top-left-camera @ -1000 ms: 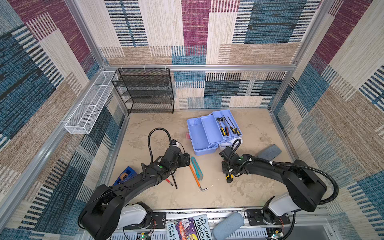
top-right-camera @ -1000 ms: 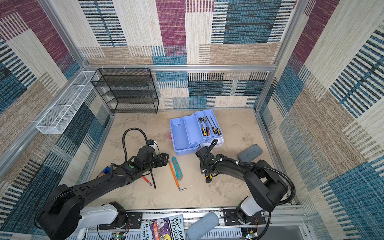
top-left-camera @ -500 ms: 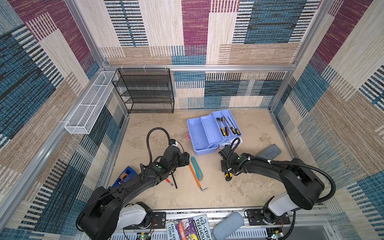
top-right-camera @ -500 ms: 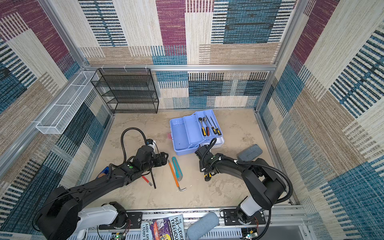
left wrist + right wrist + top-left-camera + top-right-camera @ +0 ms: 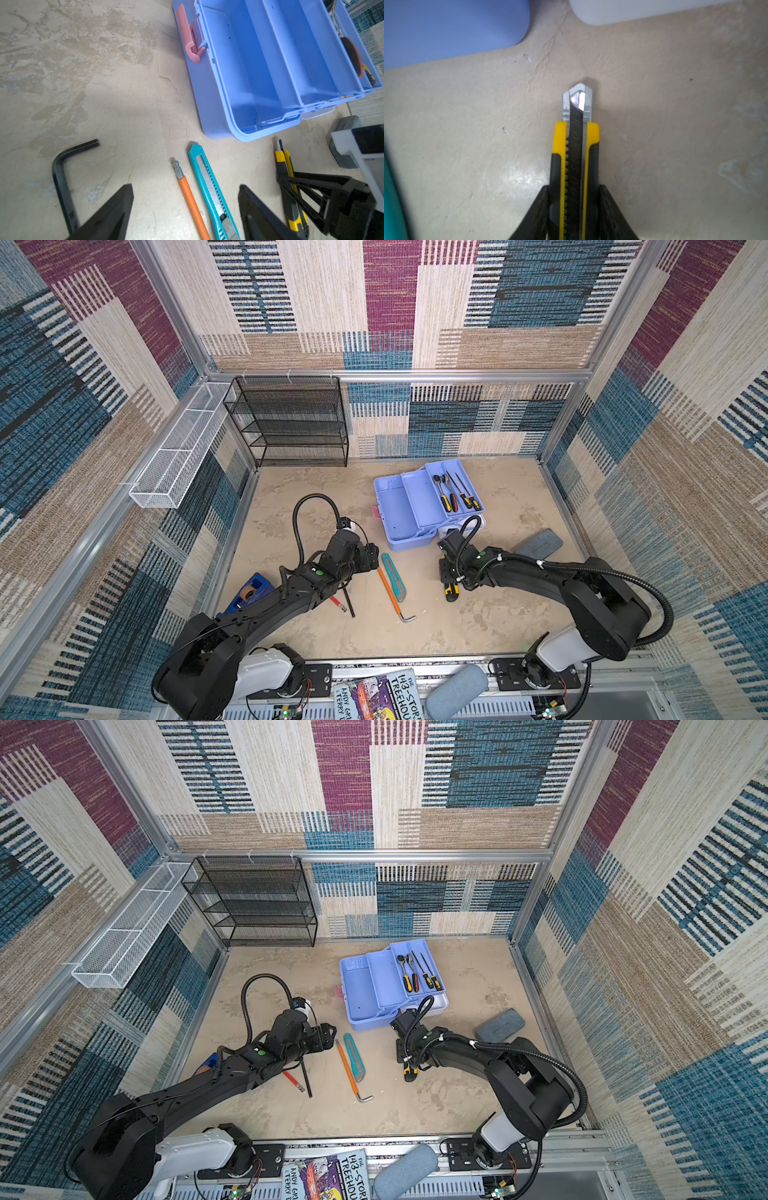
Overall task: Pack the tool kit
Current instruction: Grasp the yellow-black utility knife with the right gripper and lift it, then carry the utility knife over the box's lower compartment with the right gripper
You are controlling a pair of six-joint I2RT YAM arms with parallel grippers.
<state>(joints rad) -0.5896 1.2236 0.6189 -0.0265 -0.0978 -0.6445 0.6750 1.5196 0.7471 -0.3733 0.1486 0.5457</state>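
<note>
Right wrist view: the right pincer (image 5: 574,192) pinches the yellow knife (image 5: 574,149) across its handle, a finger on either side. The knife's metal tip points at the gap between the blue base and the white lid.
Right pincer, top views: it sits low at the table (image 5: 457,626), just in front of the box (image 5: 392,510). The yellow knife's butt end pokes out toward the near edge.
Lifted or not: cannot tell whether the yellow knife is clear of the table.
Left pincer (image 5: 185,187): spread wide and holding nothing. It hangs beside the far ends of the orange hex key (image 5: 191,201) and the teal knife (image 5: 209,187).
Box: stands open at the right rear of the table, with its base bare inside.
Tray (image 5: 432,469): the far one is folded out over the back and holds four tools (image 5: 445,501) lying side by side. The middle one is bare.
Lid (image 5: 441,1004): white, showing under the folded-out trays on the side toward the right arm.
Latch (image 5: 190,41): pink, on the box's outer wall facing the left arm.
Loose tools: the teal knife and orange hex key lie side by side between the arms, near the box's front corner. A black hex key (image 5: 60,172) and a red tool (image 5: 338,603) lie by the left arm, the red tool partly under it.
Elsewhere: a tape dispenser (image 5: 249,593) sits at the left edge of the table, and a grey pouch (image 5: 538,543) lies to the right of the box.
</note>
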